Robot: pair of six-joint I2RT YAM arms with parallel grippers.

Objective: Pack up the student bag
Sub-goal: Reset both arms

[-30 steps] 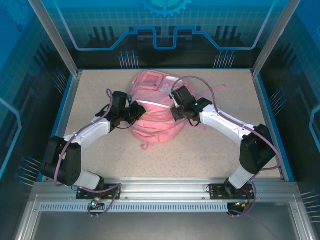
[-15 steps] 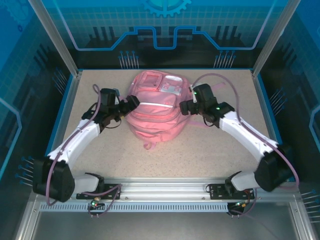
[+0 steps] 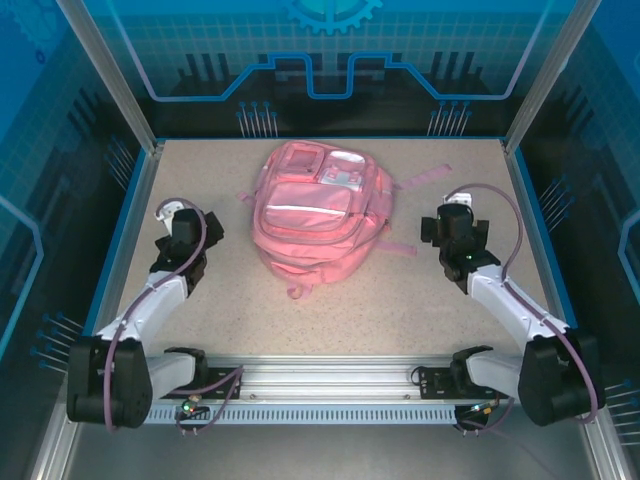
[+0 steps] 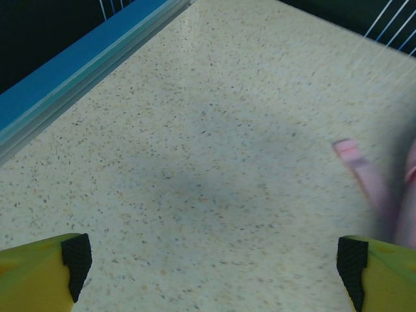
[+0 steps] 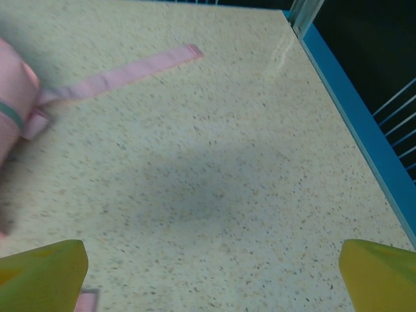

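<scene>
I'm looking at a speckled beige tabletop (image 3: 400, 310) with a blue rim (image 3: 135, 215), boxed in by aluminium posts (image 3: 105, 75) and blue printed panels (image 3: 330, 50).

The student bag (image 3: 318, 215) lies flat just past the table's centre, toward 12 o'clock. Its front zip pockets and white patch (image 3: 340, 178) face up. I cannot tell what is inside. Thin pink straps trail from it: one (image 3: 425, 178) reaches toward 2 o'clock, and a short one (image 3: 293, 291) pokes out at 6 o'clock.

The left gripper (image 4: 214, 263) hangs over bare table at the bag's 9 o'clock, well apart from it. Its yellow fingers (image 4: 39, 273) are spread wide with nothing between them, and a strap tip (image 4: 361, 172) sits ahead at 1 o'clock. The right gripper (image 5: 211, 266) is at the bag's 3 o'clock, likewise splayed and empty. A flat strap (image 5: 123, 71) lies ahead at 11 o'clock.

There is open table on both flanks of the bag and across the whole near strip at 6 o'clock. The blue rim runs near each gripper's outer side.
</scene>
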